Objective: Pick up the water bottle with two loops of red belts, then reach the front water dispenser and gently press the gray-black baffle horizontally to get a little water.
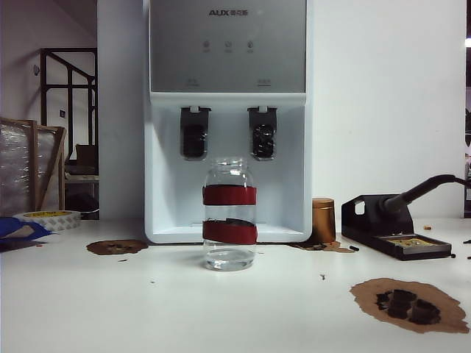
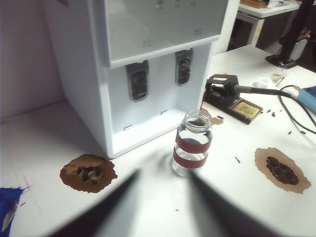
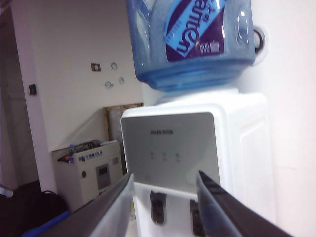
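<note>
Background jug (image 3: pixel 192 39): right tool's (image 3: pixel 164 174) view alone.

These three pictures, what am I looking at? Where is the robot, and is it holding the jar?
A robot with two arms took them. One camera faces the table: a white water dispenser and, before it, a glass water bottle with two red bands. The other two cameras ride on the wrists. The left one looks down past its dark, blurry left claw, open and empty, short of the bottle. The right one looks up past the open right claw at the big blue water jug. Also on the table: a copper cylinder and a soldering iron stand. Nothing is held yet.
</note>
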Robot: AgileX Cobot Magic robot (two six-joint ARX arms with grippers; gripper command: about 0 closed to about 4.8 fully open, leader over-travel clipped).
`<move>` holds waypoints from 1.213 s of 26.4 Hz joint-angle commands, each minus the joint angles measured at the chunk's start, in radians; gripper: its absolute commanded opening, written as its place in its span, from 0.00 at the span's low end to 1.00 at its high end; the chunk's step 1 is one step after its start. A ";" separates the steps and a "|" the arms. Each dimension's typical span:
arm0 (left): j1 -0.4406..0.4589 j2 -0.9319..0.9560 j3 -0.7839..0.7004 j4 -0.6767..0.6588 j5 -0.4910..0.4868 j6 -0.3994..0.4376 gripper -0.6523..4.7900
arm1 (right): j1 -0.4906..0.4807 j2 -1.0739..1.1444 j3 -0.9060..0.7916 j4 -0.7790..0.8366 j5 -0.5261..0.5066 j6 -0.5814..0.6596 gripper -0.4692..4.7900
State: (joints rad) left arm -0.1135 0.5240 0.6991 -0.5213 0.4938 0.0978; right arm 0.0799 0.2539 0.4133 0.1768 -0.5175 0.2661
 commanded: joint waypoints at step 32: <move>-0.110 0.086 0.037 -0.043 -0.048 0.027 0.96 | 0.002 0.117 0.004 -0.030 -0.095 -0.005 0.49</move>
State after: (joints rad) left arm -0.2245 0.6044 0.7319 -0.5972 0.4961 0.1211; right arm 0.0799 0.3603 0.4133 0.1375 -0.6052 0.2619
